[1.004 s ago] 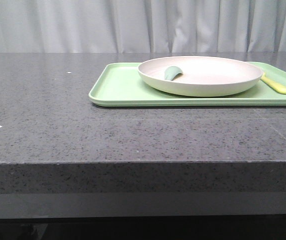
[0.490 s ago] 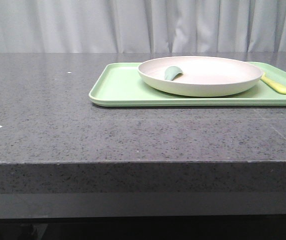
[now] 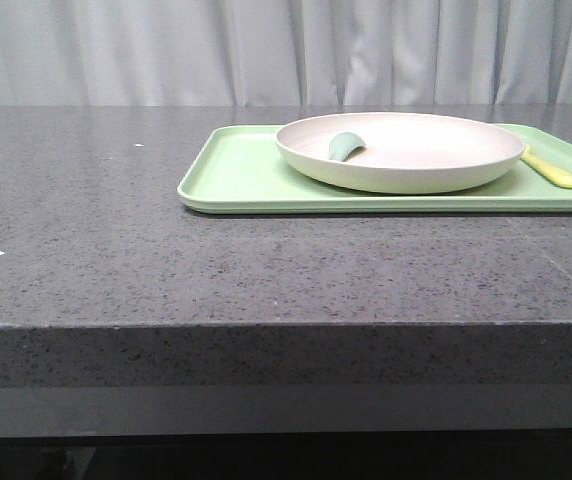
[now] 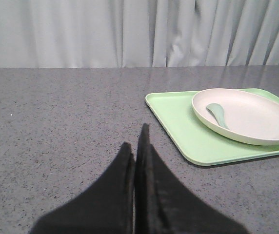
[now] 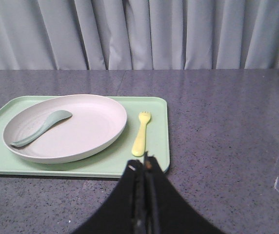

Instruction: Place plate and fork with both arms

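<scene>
Left gripper: black fingers pressed together, nothing between them; hangs over bare table, well apart from the tray's near left corner. Out of the front view.

Right gripper: black fingers closed tight, empty; hangs high above the table, well short of the tray's near edge. Out of the front view.

Plate: round, shallow, cream-white, raised rim. Rests on the tray, filling most of its middle and reaching nearly from the front lip to the back lip. Upright, flat.

Fork: pale yellow, slim handle, short tines. Lies flat on the tray, in the strip between the plate and the tray's right lip, just beside the plate; touching or not cannot be told. Tines point to the tray's far edge, handle to its near edge. In the front view most of it shows past the plate's rim.

Spoon: small, teal-green, curved. Lies inside the plate, on the half toward the tray's left side, its handle running up the inner wall.

Tray: flat, rectangular, light green, low lip. Sits on the table with bare table top at its left end.

Table: dark speckled grey stone top.

Curtain: pale grey, pleated, behind the table.
</scene>
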`<state>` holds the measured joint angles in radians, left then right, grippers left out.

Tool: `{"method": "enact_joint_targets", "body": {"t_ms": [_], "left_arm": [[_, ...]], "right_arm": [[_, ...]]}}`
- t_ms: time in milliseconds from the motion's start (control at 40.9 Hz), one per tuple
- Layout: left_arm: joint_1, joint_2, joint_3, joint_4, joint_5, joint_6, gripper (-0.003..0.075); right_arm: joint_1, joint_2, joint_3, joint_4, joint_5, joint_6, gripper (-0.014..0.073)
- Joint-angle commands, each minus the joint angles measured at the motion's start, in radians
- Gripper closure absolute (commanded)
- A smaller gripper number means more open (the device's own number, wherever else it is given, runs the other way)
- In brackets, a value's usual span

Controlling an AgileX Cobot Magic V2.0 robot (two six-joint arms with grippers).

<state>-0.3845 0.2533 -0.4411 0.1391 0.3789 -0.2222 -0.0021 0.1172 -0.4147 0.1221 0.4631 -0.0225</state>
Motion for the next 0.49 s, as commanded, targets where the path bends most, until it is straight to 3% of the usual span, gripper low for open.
{"method": "enact_joint_targets", "body": {"t_ms": [0, 171, 343, 465], "left_arm": [[0.002, 0.009, -0.029, -0.035, -0.084, -0.009, 0.0738], [0.002, 0.009, -0.022, -0.154, -0.086, 0.150, 0.0738], [0.006, -0.040, 0.074, -0.154, -0.222, 0.154, 0.0738], [0.067, -0.129, 0.171, -0.154, -0.304, 0.154, 0.0738]], "right_arm": [[-0.006, 0.012, -0.024, -0.005, -0.084, -0.011, 0.0661], [-0.006, 0.012, -0.024, -0.005, -0.084, -0.011, 0.0661], [-0.006, 0.012, -0.024, -0.005, -0.084, -0.011, 0.0661], [-0.006, 0.012, -0.024, -0.005, -0.084, -0.011, 0.0661]]}}
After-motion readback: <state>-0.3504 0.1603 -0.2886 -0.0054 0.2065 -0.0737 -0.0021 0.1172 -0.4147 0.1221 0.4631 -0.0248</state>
